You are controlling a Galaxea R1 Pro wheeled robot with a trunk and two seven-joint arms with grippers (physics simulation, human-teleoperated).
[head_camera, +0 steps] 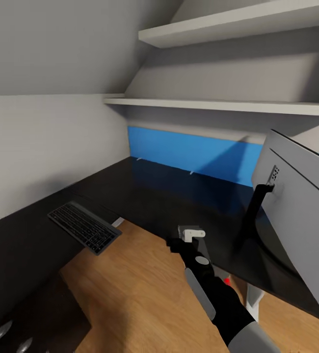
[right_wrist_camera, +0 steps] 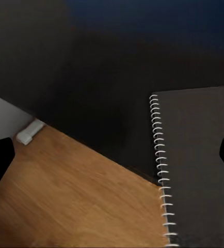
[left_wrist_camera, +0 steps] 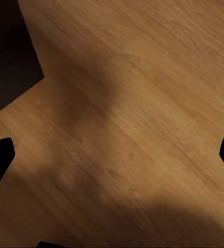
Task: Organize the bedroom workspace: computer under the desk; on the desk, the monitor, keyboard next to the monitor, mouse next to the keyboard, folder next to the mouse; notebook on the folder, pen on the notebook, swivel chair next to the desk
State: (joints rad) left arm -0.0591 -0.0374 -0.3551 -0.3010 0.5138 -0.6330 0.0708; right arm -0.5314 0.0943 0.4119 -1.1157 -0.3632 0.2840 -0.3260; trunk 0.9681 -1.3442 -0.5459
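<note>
Black L-shaped desk (head_camera: pixel 145 191) wraps the wooden floor (head_camera: pixel 130 294); I see the grey spiral-bound notebook (right_wrist_camera: pixel 200 165) at its edge just beyond my right gripper (right_wrist_camera: pixel 112 155), spine along my approach, fingers apart and empty, left gripper (left_wrist_camera: pixel 112 155) likewise spread, farther off.

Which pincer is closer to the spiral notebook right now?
Right. The right pincer hovers just above the notebook at the desk edge, fingers apart. The left pincer looks down at bare wooden floor, away from it.
</note>
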